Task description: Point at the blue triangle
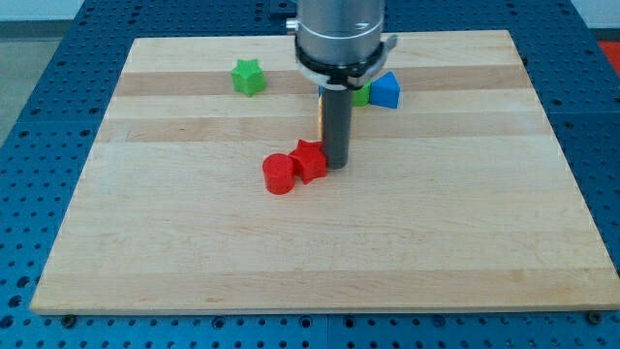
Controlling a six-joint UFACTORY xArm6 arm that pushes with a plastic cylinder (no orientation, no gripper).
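Camera view: green star block (249, 77) well left of my tip (336, 163); red cylinder (278, 174) and red block (310, 160) just left, the latter touching it. Blue triangle (386, 90) sits up-right, beside a green sliver (361, 96). No jaws here, only a rod.

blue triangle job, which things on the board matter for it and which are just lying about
Part of the job:
- blue triangle, at the view's top right of the rod
- my tip, touching the red block, well below the blue triangle

Just lying about:
- green star
- red cylinder
- red block
- green block, mostly hidden behind the rod
- orange block, only a sliver showing
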